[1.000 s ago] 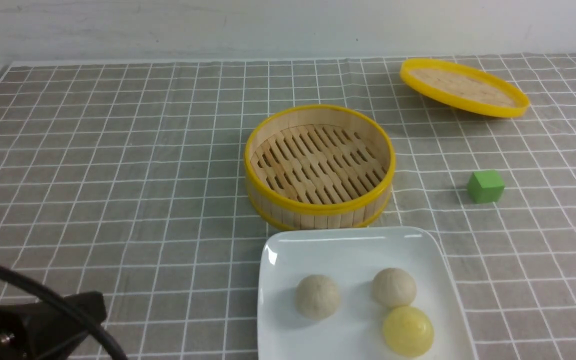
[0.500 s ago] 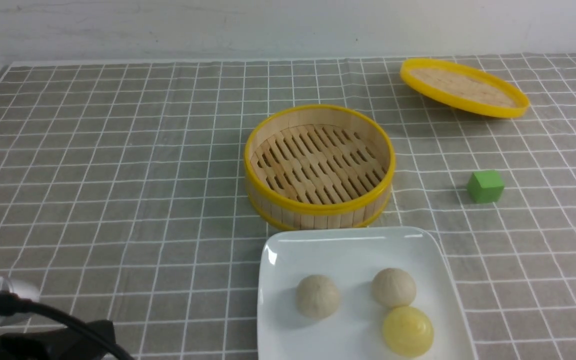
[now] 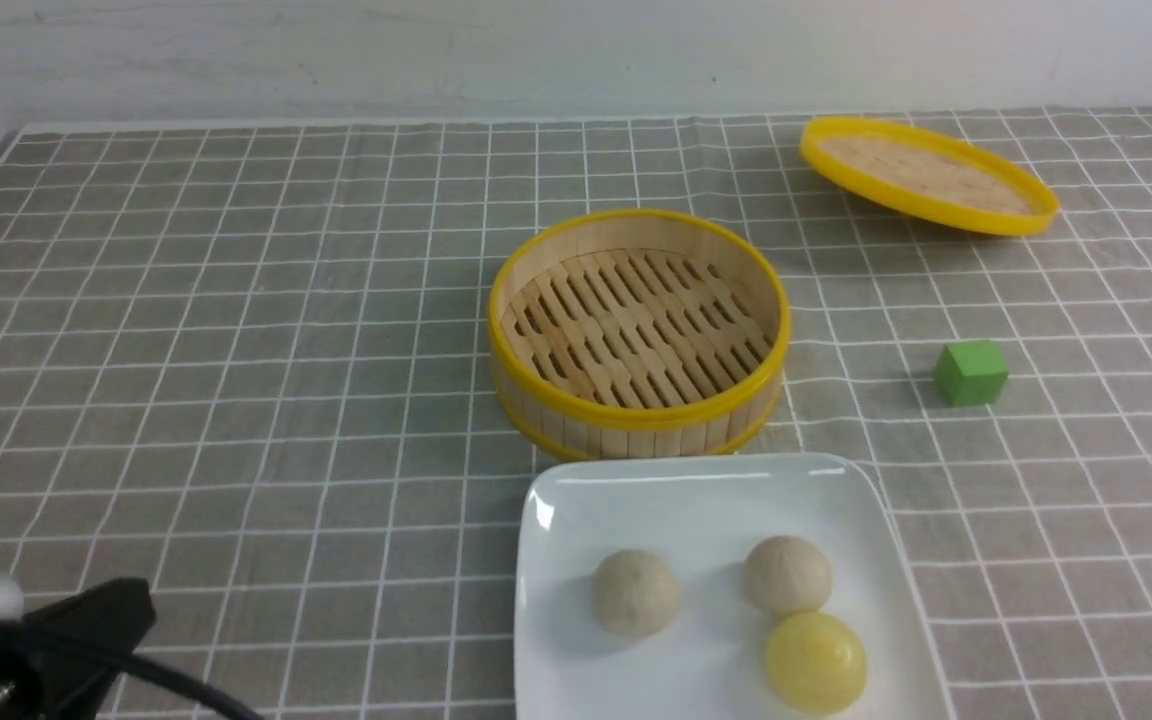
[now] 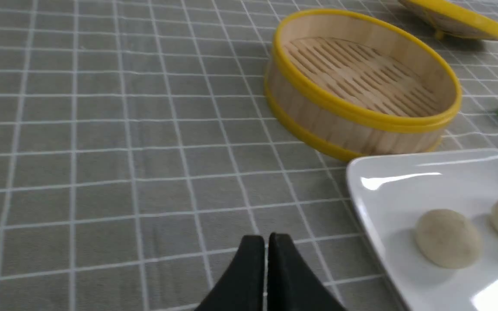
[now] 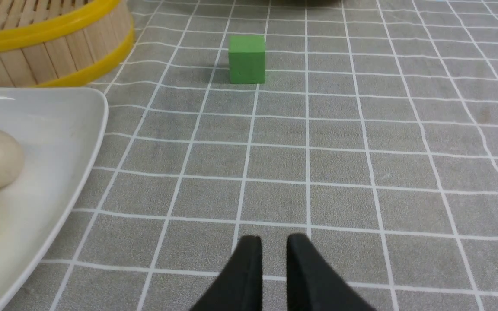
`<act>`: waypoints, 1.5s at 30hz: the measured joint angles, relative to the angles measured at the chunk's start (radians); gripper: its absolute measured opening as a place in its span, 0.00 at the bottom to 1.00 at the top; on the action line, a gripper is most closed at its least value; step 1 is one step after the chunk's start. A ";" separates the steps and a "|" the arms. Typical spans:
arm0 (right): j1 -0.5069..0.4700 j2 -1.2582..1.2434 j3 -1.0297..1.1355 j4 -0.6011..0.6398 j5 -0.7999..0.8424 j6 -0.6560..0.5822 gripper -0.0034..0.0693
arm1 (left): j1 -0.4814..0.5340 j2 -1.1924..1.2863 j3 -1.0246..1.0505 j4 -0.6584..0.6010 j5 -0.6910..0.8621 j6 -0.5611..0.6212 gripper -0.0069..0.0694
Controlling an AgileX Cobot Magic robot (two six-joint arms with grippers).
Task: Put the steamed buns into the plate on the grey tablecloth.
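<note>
Front view shows all three buns [image 3: 635, 594] already on the near white plate [image 3: 716, 481], so the main risk is an arm sweeping low and knocking them, though the left gripper [image 4: 259, 240] and right gripper [image 5: 273, 242], both slightly parted and empty, hang clear.

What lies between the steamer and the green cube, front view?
Only bare grey tablecloth between steamer and cube, as the front view shows.

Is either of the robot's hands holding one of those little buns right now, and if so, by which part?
No, nothing is held: the left gripper and right gripper both have only tablecloth in view between and beyond their fingertips.
</note>
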 joint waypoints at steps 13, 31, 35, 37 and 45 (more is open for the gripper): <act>-0.004 0.000 0.000 0.000 0.000 0.000 0.21 | 0.360 -0.311 0.233 -0.005 0.030 0.073 0.16; -0.005 0.000 0.000 0.000 0.000 0.000 0.25 | 0.366 -0.330 0.232 0.005 0.088 0.098 0.17; -0.005 0.000 0.000 0.000 0.000 0.000 0.26 | 0.366 -0.330 0.232 0.006 0.089 0.098 0.18; -0.006 0.000 0.000 0.000 0.000 0.000 0.26 | 0.366 -0.330 0.232 0.006 0.089 0.098 0.18; -0.006 0.000 0.000 0.000 0.000 0.000 0.26 | 0.366 -0.330 0.232 0.006 0.089 0.098 0.19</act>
